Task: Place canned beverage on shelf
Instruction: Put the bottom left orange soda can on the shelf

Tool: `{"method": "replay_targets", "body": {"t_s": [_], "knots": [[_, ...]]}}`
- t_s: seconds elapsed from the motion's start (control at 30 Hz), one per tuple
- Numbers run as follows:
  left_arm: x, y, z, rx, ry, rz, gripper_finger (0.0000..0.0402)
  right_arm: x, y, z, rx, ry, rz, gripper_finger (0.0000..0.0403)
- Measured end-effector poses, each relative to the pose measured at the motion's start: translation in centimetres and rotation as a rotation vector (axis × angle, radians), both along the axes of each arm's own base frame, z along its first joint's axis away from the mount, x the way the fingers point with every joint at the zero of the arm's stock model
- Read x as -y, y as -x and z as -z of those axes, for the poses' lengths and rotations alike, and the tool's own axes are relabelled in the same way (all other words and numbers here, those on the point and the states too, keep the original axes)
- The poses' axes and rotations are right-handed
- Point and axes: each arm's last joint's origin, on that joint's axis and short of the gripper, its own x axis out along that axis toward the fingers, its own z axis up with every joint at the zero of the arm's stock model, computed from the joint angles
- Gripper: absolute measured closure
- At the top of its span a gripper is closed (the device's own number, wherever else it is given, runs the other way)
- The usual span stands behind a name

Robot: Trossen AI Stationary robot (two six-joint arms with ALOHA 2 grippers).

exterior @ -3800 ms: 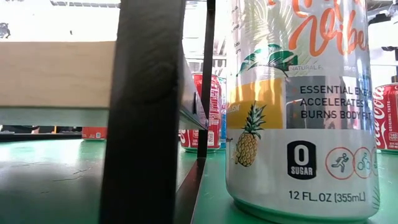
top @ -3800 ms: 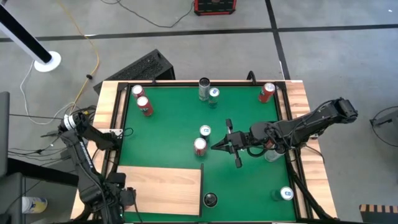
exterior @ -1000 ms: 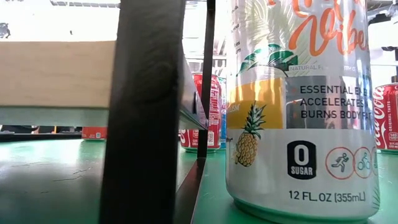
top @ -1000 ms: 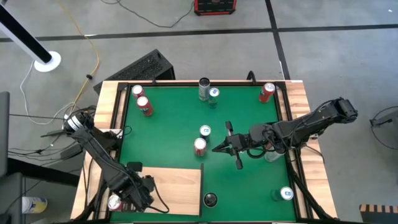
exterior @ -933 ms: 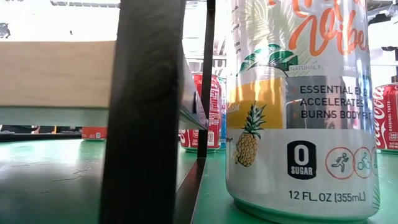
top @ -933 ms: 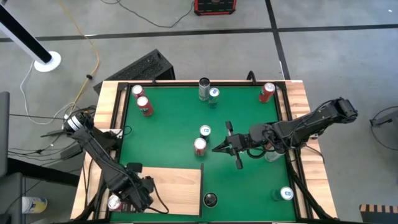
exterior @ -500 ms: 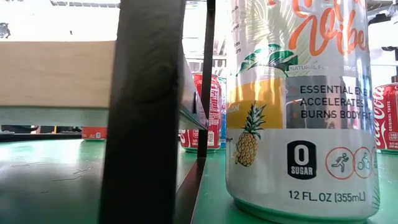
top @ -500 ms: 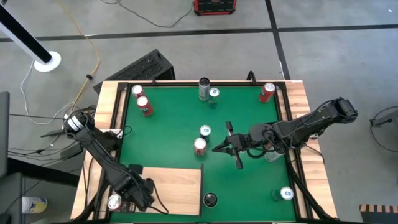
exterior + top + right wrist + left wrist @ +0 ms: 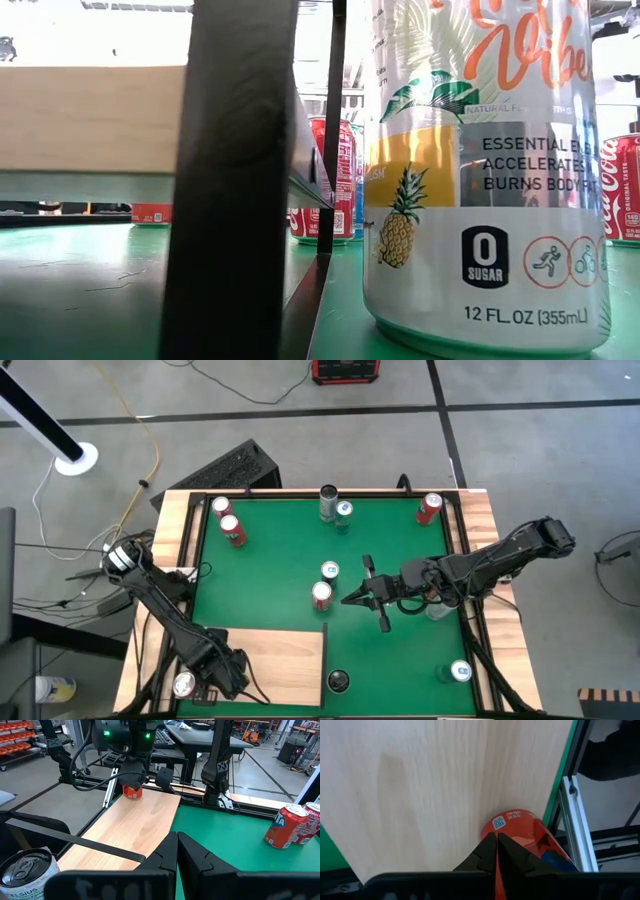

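Red can (image 9: pixel 132 791) stands on shelf (image 9: pixel 270 665) at its outer left corner, mostly hidden under left hand (image 9: pixel 207 682) in high view; only silver top shows. Left wrist view: fingers pressed together above can, not gripping it; label cut off. Right hand (image 9: pixel 352 596) hovers over green mat (image 9: pixel 390 550) mid-surface, fingers together, holding nothing. Low view blocked by pineapple-print can (image 9: pixel 480 170) and dark shelf post (image 9: pixel 235 180).
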Motion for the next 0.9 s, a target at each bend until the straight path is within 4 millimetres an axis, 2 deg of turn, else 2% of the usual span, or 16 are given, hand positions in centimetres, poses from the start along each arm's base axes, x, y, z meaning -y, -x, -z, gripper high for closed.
{"method": "replay_targets", "body": {"t_s": [0.17, 0.53, 0.7, 0.9], "knots": [[0.4, 0.4, 0.0, -0.017, 0.016, 0.001, 0.0401, 0.0, 0.0, 0.0, 0.0, 0.004, -0.001, 0.0367], [1.5, 0.0, -0.3, 0.071, 0.08, 0.013, 0.0401, 0.0, 0.0, 0.0, 0.001, 0.008, -0.001, 0.0367], [1.9, -0.8, -2.9, 0.201, 0.052, -0.006, 0.0401, 0.0, 0.0, 0.0, 0.003, 0.007, 0.0, 0.0367], [2.1, -0.4, -7.2, 0.182, 0.024, -0.109, 0.0401, 0.0, 0.0, 0.0, 0.004, 0.0, 0.001, 0.0367]]}}
